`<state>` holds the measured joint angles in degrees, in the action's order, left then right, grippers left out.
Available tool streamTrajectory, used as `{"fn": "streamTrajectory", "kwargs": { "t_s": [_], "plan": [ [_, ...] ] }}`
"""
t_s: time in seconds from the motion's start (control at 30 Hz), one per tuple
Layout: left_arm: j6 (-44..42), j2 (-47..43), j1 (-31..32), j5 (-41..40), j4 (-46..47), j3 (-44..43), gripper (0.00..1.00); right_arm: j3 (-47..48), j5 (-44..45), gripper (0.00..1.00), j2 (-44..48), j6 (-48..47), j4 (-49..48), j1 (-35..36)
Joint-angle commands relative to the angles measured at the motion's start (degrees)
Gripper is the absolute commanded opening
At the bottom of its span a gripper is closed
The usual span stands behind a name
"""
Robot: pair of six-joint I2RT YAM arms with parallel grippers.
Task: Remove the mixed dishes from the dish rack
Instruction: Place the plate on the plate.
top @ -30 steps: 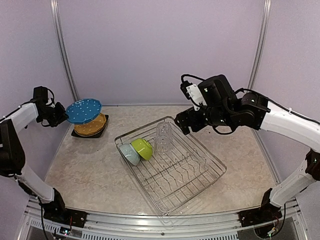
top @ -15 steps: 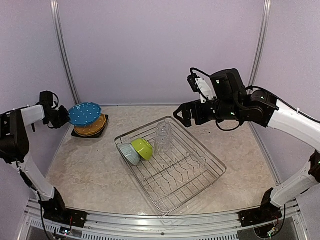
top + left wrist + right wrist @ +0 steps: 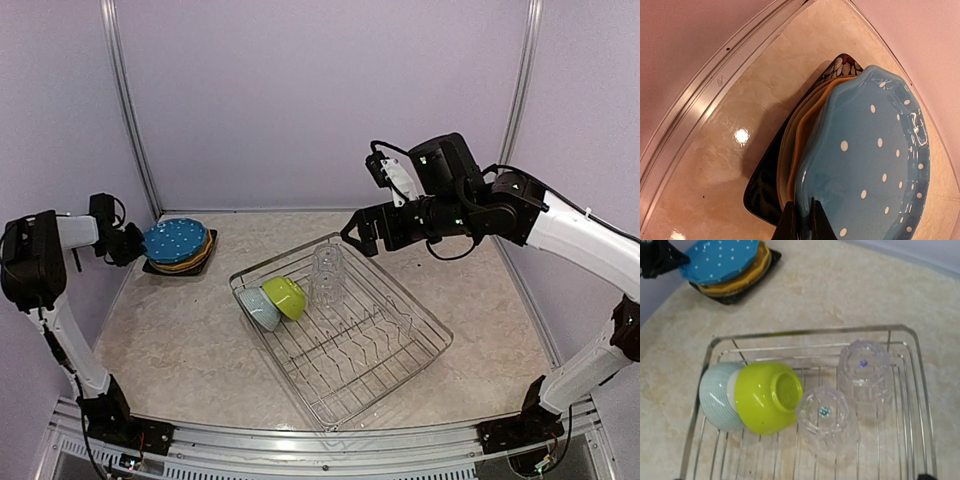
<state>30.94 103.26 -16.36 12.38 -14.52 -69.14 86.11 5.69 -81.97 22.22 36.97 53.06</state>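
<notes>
My left gripper (image 3: pixel 128 243) is shut on the near rim of the blue-dotted plate (image 3: pixel 875 160), one finger above it and one below. This plate (image 3: pixel 175 240) lies flat on top of the orange plate (image 3: pixel 812 107) and the black square plate (image 3: pixel 765 190) at the back left. The dish rack (image 3: pixel 395 285) stands mid-table. It holds a lime bowl (image 3: pixel 767 397) nested against a pale-blue bowl (image 3: pixel 717 395), both on their sides, and two clear glasses (image 3: pixel 863 365) (image 3: pixel 826 420) upside down. My right gripper (image 3: pixel 358 232) hovers open above the rack's far corner, holding nothing.
The silver frame rail (image 3: pixel 715 85) and lilac wall run close behind the plate stack. A metal post (image 3: pixel 125 90) stands at the back left corner. Bare upright tines (image 3: pixel 350 350) fill the rack's near half.
My left gripper has brought the blue-dotted plate down and level onto the stack. The right arm has barely moved over the rack's far corner.
</notes>
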Motion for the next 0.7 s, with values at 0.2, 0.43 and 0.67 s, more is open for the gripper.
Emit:
{"fn": "streamTrajectory", "kwargs": {
  "t_s": [0.2, 0.43, 0.67],
  "plan": [
    [0.4, 2.4, 1.4, 0.1, 5.5, -3.6, 0.05, 2.9, -0.6, 0.99, -2.1, -0.7, 3.0, -1.0],
    [-0.9, 4.1, 2.6, -2.2, 2.7, -5.8, 0.23, 4.1, 0.0, 0.99, -3.4, -1.3, 4.1, -1.6],
    [-1.9, 3.9, 3.1, -3.9, 0.2, -7.7, 0.43, 3.5, -0.8, 0.99, -3.2, -0.8, 4.1, -2.0]
  ]
}}
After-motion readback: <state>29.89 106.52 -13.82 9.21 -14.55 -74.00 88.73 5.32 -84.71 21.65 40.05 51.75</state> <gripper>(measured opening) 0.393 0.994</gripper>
